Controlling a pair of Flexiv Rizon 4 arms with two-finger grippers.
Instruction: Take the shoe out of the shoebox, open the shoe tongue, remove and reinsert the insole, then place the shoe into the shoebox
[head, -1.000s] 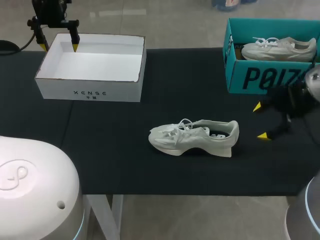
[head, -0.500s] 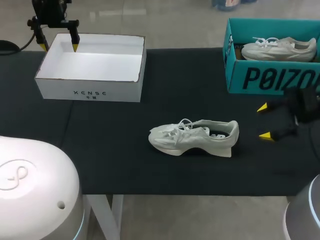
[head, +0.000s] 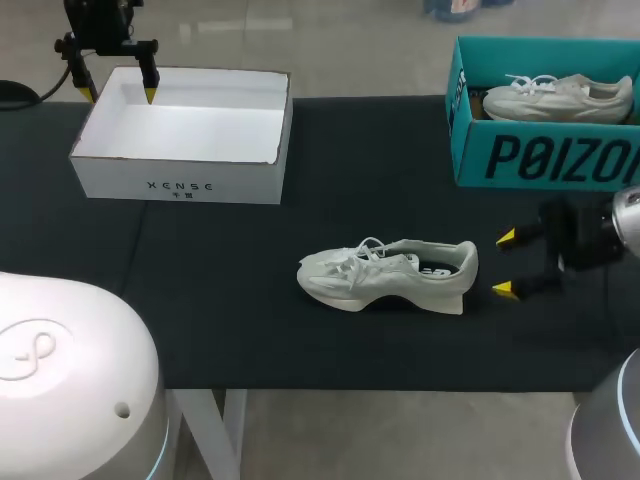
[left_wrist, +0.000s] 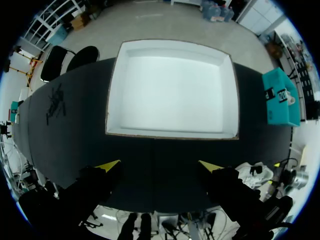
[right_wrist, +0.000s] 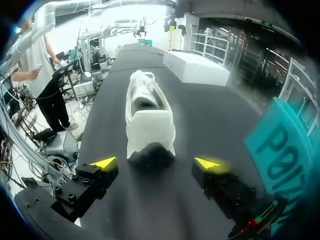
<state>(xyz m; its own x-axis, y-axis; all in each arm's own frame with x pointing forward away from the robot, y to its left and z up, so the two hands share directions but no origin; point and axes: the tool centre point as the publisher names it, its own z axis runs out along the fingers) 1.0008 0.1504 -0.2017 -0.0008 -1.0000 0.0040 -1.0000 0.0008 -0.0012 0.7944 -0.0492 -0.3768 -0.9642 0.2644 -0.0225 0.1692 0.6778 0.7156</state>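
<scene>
A pale white shoe (head: 390, 274) lies on its sole on the black table, toe to the left, heel to the right. My right gripper (head: 506, 263) stands open just right of the heel; in the right wrist view the shoe (right_wrist: 148, 114) lies straight ahead of the right gripper (right_wrist: 156, 162), heel nearest. The empty white shoebox (head: 187, 132) stands at the far left. My left gripper (head: 118, 94) hangs open over its back left corner; the left wrist view shows the left gripper (left_wrist: 157, 165) above the table beside the white shoebox (left_wrist: 171, 89).
A teal shoebox (head: 545, 125) holding another white shoe (head: 556, 98) stands at the far right; its teal shoebox wall (right_wrist: 280, 145) is close beside my right gripper. Black cloth covers the table between the boxes.
My right gripper drew back to the right, then swung left and a little lower, ending close to the shoe's heel. The left arm and the shoe stayed put.
</scene>
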